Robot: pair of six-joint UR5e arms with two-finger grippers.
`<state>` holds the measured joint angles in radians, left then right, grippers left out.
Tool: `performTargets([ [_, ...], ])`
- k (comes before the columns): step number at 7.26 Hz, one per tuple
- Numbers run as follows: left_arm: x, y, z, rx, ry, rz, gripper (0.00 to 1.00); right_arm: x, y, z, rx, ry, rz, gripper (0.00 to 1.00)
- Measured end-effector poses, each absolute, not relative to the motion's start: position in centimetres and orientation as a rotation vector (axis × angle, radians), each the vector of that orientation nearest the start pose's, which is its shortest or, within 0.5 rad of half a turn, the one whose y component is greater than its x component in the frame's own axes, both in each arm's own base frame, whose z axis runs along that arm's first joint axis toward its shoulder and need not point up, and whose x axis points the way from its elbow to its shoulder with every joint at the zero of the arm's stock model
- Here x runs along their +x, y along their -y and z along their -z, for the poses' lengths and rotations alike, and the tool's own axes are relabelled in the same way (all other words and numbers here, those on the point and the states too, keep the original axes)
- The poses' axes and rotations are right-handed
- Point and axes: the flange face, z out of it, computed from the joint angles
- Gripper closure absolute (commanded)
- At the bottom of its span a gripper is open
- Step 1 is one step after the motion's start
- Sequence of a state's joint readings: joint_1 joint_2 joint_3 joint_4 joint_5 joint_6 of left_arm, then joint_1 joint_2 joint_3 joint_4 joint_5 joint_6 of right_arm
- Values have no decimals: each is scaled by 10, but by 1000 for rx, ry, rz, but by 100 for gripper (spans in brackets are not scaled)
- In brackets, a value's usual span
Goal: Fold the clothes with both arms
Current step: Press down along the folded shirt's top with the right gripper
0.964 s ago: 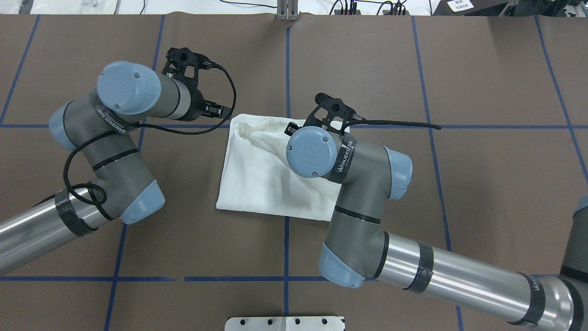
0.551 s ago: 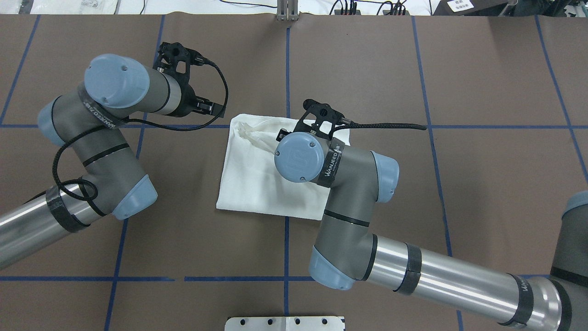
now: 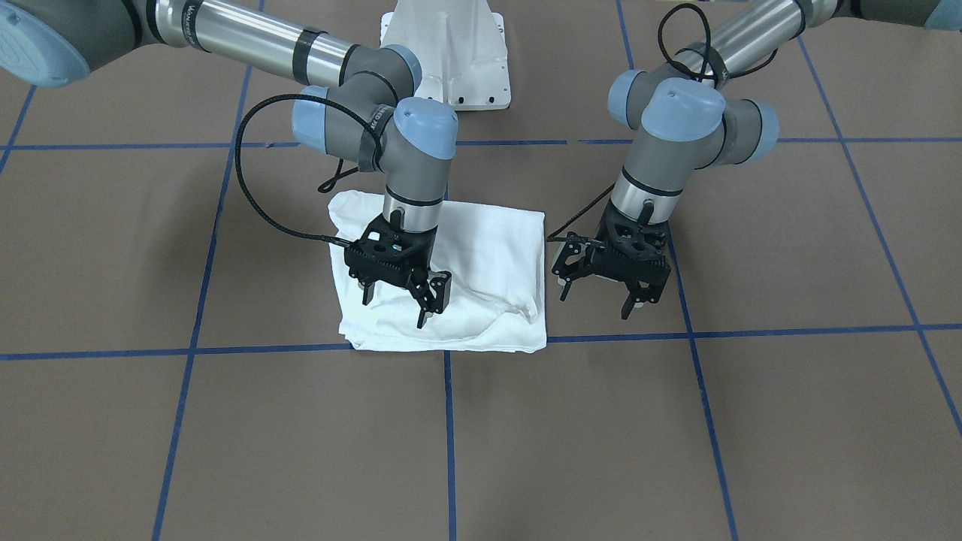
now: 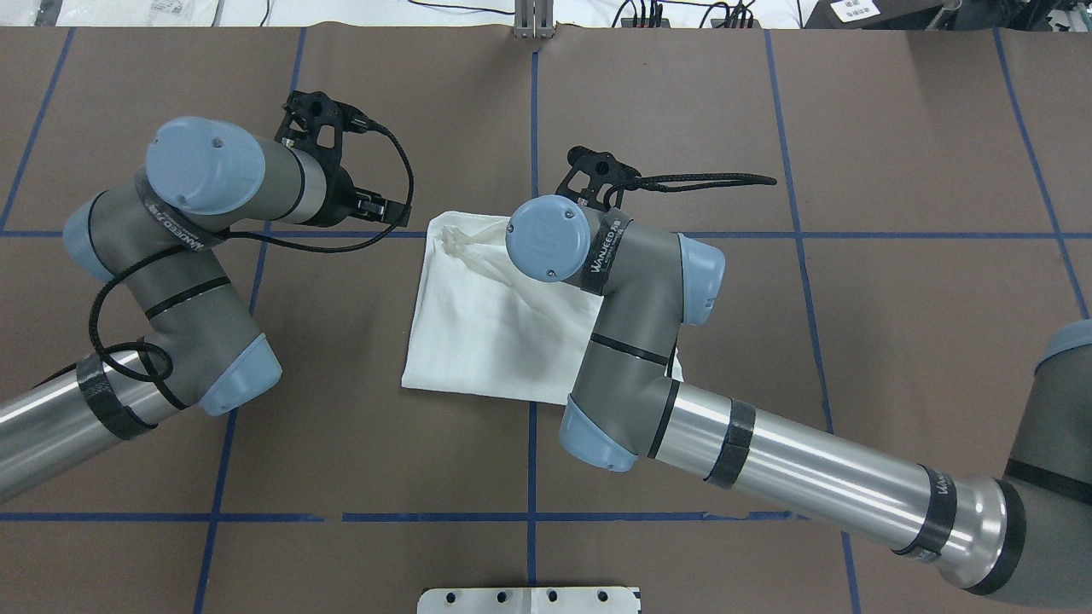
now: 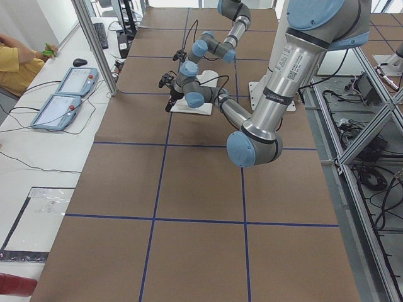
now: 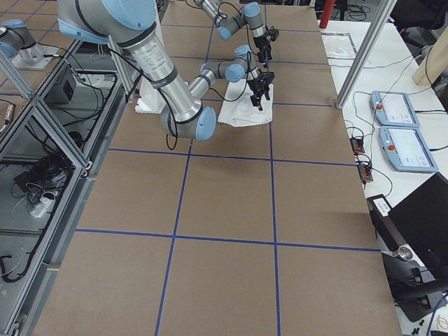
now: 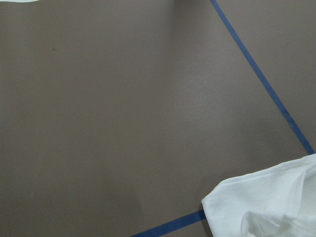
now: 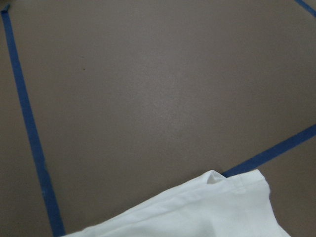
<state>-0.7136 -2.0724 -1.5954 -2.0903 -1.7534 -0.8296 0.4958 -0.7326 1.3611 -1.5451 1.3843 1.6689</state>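
Shirt (image 3: pixel 492 240) lies under right end effector (image 3: pixel 394 306), left end effector (image 3: pixel 597 300) beside it, both released.

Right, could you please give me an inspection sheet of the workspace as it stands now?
Surface: brown table with a blue tape grid.
Job's things: white shirt folded into a rough rectangle, rumpled along the edge away from the robot.
Clutter: nothing seen.
Grippers: right gripper open above the shirt, holding nothing; left gripper open over bare table beside the shirt.
Cables: black cable loops from the right wrist; another from the left.
Surroundings: white pedestal base; two touch pendants on a side bench; a person's yellow sleeve.
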Motion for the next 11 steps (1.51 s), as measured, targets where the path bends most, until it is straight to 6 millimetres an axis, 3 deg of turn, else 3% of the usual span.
performTargets([
  [1, 437, 531, -303, 568, -889, -119, 0, -609, 499, -240, 307, 602, -629, 21],
  [2, 437, 530, -305, 565, -890, -115, 0, -612, 495, -243, 302, 596, -626, 61],
  [3, 438, 530, -305, 562, -891, -110, 0, -615, 491, -247, 299, 593, -624, 77],
  [4, 438, 530, -305, 560, -892, -107, 0, -616, 488, -250, 296, 589, -623, 77],
  [5, 438, 529, -305, 558, -893, -106, 0, -615, 487, -256, 294, 584, -625, 85],
  [6, 438, 529, -305, 558, -893, -105, 0, -614, 486, -261, 293, 580, -626, 100],
  [9, 439, 529, -305, 556, -895, -98, 0, -611, 487, -260, 294, 584, -630, 100],
  [11, 439, 530, -305, 552, -897, -88, 0, -597, 503, -258, 304, 584, -654, 100],
])
